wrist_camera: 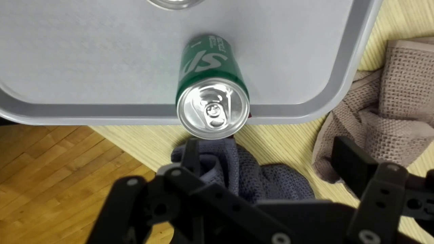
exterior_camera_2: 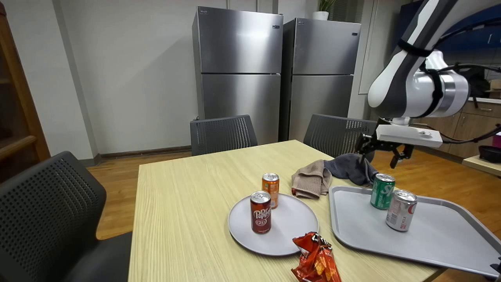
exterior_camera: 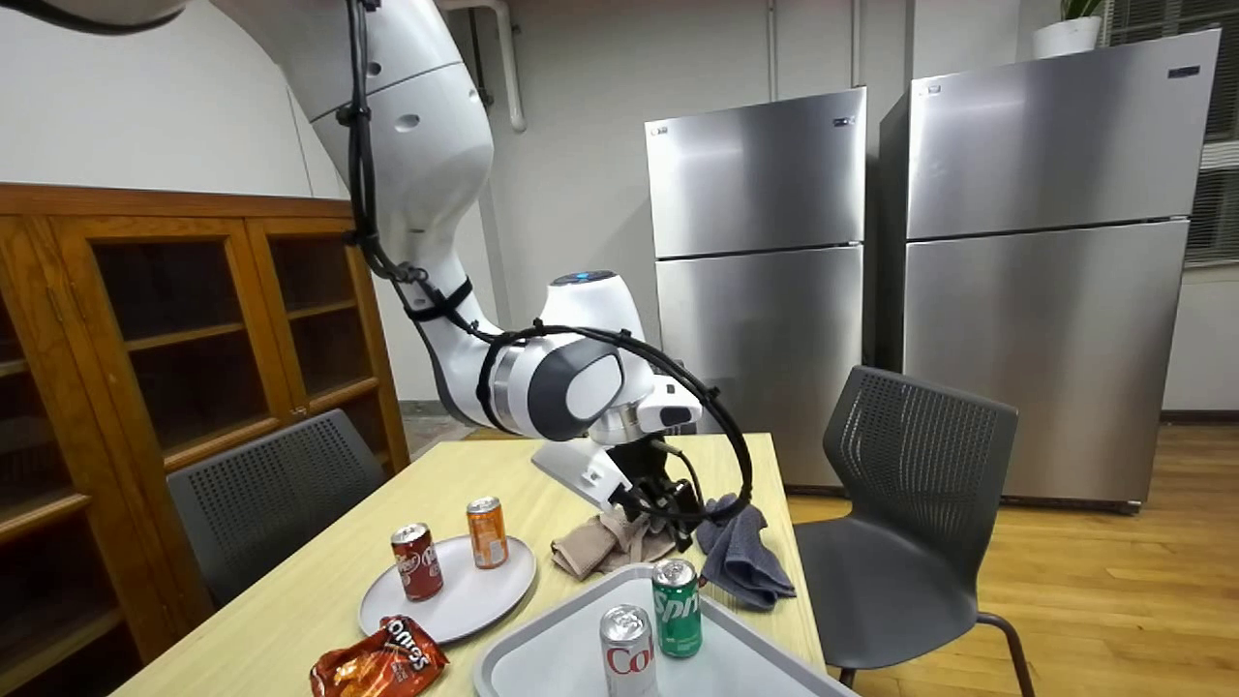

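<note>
Wrist view: black jaws fill much of the bottom edge, spread wide apart, one jaw left of bottom center and the other at lower right. A dark blue-gray cloth (wrist_camera: 269, 179) lies bunched between and beneath them, while the jaw at right overlaps a folded brown waffle-weave cloth (wrist_camera: 407, 98) at the right edge; whether either fabric is touched cannot be told. Both cloths rest on a pale wooden worktop (wrist_camera: 288, 142). Just above the dark cloth, at center, a green Sprite can (wrist_camera: 212, 64) stands on a gray tray (wrist_camera: 101, 51) that spans the upper part of the frame. Brown floorboards (wrist_camera: 61, 176) show at lower left.

In an exterior view, the white robot arm (exterior_camera_2: 415, 92) extends from the upper right, the jaws over the dark cloth. A silver can (exterior_camera_2: 402, 210) with red lettering stands near the Sprite can at lower right. At lower center, a round gray plate (exterior_camera_2: 289, 231) carries a dark red Dr Pepper can (exterior_camera_2: 261, 213) and an orange can (exterior_camera_2: 273, 186); a shiny red snack bag (exterior_camera_2: 316, 258) lies by its near rim. Two stainless-steel refrigerators (exterior_camera_2: 240, 70) stand behind the worktop.
</note>
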Available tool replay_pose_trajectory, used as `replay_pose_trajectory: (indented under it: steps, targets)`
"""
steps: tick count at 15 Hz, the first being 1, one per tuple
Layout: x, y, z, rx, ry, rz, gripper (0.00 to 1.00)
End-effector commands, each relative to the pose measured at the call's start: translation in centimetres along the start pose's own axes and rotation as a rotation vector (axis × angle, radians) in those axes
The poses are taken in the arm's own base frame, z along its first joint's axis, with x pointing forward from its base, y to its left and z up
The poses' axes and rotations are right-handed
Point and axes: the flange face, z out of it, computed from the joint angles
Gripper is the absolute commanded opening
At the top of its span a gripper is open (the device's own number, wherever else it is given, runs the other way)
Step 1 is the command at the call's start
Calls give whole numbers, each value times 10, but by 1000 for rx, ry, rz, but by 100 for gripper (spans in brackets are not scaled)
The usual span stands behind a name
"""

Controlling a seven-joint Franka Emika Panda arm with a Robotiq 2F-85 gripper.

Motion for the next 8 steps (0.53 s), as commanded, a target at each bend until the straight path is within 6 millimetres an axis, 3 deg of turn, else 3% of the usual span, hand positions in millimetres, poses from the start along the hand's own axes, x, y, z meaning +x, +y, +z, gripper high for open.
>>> replay_pose_trajectory:
  steps: [1, 8]
  targets:
    - [-14, -13, -22, 22, 16, -66, 100]
    - [-23, -60, -32, 63, 18, -169, 100]
